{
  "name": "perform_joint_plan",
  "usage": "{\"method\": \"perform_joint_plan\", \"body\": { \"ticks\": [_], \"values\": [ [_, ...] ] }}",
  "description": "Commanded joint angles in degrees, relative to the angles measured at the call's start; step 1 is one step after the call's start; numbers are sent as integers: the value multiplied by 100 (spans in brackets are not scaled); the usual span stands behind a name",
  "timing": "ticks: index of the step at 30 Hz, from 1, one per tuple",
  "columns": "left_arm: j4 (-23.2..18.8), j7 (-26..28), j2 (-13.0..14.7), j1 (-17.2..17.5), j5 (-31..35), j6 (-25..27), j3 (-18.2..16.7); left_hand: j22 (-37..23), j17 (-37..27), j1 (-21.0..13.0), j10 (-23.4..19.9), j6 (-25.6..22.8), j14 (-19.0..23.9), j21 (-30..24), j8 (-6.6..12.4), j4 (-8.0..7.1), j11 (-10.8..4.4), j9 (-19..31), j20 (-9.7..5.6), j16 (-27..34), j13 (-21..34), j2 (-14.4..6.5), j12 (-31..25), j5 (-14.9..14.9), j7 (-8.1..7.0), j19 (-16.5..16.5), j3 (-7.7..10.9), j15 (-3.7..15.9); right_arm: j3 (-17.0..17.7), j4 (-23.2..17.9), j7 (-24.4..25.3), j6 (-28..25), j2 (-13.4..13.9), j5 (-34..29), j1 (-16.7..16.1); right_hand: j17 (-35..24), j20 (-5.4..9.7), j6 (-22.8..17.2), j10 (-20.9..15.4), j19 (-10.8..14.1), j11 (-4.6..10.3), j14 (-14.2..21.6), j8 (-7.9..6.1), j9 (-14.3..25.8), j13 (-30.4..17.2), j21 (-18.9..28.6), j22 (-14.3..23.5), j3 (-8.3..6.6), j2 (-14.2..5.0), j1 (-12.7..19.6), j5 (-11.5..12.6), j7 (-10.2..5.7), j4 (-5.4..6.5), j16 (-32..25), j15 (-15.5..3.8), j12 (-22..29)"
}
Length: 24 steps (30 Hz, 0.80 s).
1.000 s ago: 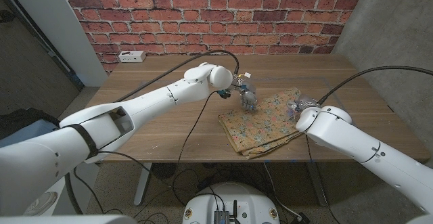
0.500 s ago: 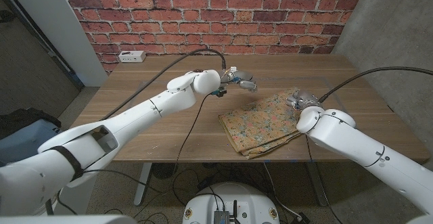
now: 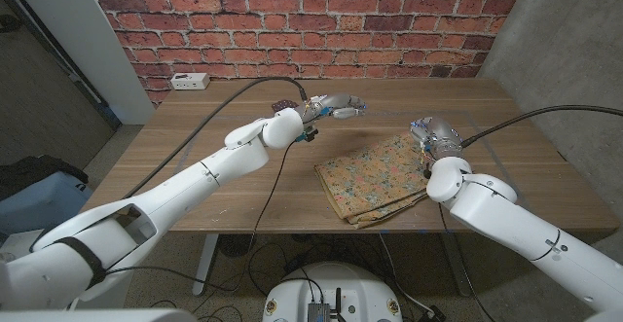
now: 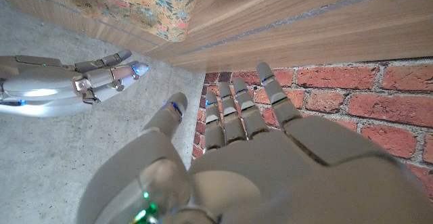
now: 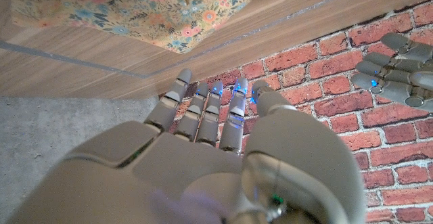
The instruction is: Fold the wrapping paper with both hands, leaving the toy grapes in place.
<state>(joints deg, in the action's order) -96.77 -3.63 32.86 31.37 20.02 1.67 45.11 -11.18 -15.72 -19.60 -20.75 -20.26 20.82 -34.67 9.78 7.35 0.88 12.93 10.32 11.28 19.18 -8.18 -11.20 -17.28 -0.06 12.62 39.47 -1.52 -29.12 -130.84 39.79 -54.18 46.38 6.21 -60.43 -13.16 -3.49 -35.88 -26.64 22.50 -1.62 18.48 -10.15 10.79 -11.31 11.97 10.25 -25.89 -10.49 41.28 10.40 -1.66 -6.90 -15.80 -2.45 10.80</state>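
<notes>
From the head camera, the wrapping paper (image 3: 375, 176) lies folded on the wooden desk (image 3: 224, 127), right of the middle and close to the front edge, its flowered side up. The left hand (image 3: 341, 106) hangs above the desk behind the paper, fingers stretched out and apart, holding nothing. The right hand (image 3: 431, 133) is raised just beside the paper's right corner, also holding nothing. A white power strip (image 3: 190, 81) sits at the desk's far left corner, against the brick wall (image 3: 321, 20).

From the left wrist, the left hand (image 4: 237, 149) shows its palm, fingers (image 4: 233, 109) straight and spread with nothing between them. A corner of the paper (image 4: 145, 1) lies on the desk beyond it, and the right hand (image 4: 101, 78) reaches in from the side, fingers loosely extended.

From the right wrist, the right hand (image 5: 216, 149) is open too, fingers (image 5: 206, 109) straight and side by side. The paper (image 5: 128, 7) rests on the desk, and the left hand (image 5: 399, 68) shows against the brick
</notes>
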Motion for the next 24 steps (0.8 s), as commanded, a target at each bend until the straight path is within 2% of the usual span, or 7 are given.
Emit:
{"method": "perform_joint_plan", "body": {
  "ticks": [1,4,5,10,15,17,24],
  "values": [
    [128,696,43,546,-609,-459,-498,15,79,171,313,475,-424,132,-20,-54,64,-59,-4,-90,-92,-13,59,103,-47,-254,-94,-107,441,271,125,1620,-238,-181,-517,-32,40,139,117,6,-26,-53,30,17,-37,0,19,30,31,-25,17,32,22,44,-146,-31],
    [362,782,3,639,-960,-816,-627,26,146,236,557,746,-679,220,-14,-99,140,-98,-102,-121,-153,-28,88,169,-35,-422,-117,-122,592,489,66,2382,-341,-91,-666,-39,72,244,182,22,-117,-95,35,17,-39,8,18,44,28,-51,19,76,39,58,-83,-27],
    [424,798,-3,658,-1044,-922,-656,31,180,261,636,894,-768,237,-27,-112,154,-115,-117,-122,-181,-26,86,200,-108,-437,-127,-154,612,538,55,2543,-375,-89,-690,-38,73,296,203,20,-127,-108,42,18,-40,7,17,50,36,-58,20,87,39,65,-53,-27],
    [561,803,49,728,-1275,-1190,-765,40,250,386,794,975,-968,301,39,-222,246,-149,-181,-104,-260,-52,62,306,-29,-520,-171,-192,649,639,-2,2905,-550,-101,-732,-48,91,381,252,24,-184,-136,35,18,-41,9,16,73,41,-108,22,122,68,73,-2,-19],
    [753,690,94,780,-1585,-1538,-861,45,305,457,858,1069,-1112,330,37,-276,244,-165,-372,-119,-308,-43,51,379,-37,-542,-195,-175,660,749,-52,3333,-730,-107,-766,-40,89,466,284,32,-221,-135,42,17,-42,12,15,81,70,-136,25,145,70,85,43,-16],
    [819,681,122,811,-1659,-1692,-904,47,322,472,904,1101,-1146,337,35,-287,234,-170,-392,-120,-323,-41,58,400,-53,-543,-198,-164,654,847,-25,3561,-851,-112,-774,-31,84,504,308,36,-238,-135,35,17,-43,13,14,84,91,-163,27,150,76,98,58,-13],
    [1416,716,43,942,-2142,-2670,-1122,54,397,486,1036,1172,-1266,359,41,-288,188,-188,-470,-132,-380,-44,69,464,-125,-535,-184,-128,614,1059,-30,4200,-1151,-120,-858,11,31,582,365,32,-356,-165,8,14,-44,9,11,112,215,-239,25,233,48,161,185,1]
  ]
}}
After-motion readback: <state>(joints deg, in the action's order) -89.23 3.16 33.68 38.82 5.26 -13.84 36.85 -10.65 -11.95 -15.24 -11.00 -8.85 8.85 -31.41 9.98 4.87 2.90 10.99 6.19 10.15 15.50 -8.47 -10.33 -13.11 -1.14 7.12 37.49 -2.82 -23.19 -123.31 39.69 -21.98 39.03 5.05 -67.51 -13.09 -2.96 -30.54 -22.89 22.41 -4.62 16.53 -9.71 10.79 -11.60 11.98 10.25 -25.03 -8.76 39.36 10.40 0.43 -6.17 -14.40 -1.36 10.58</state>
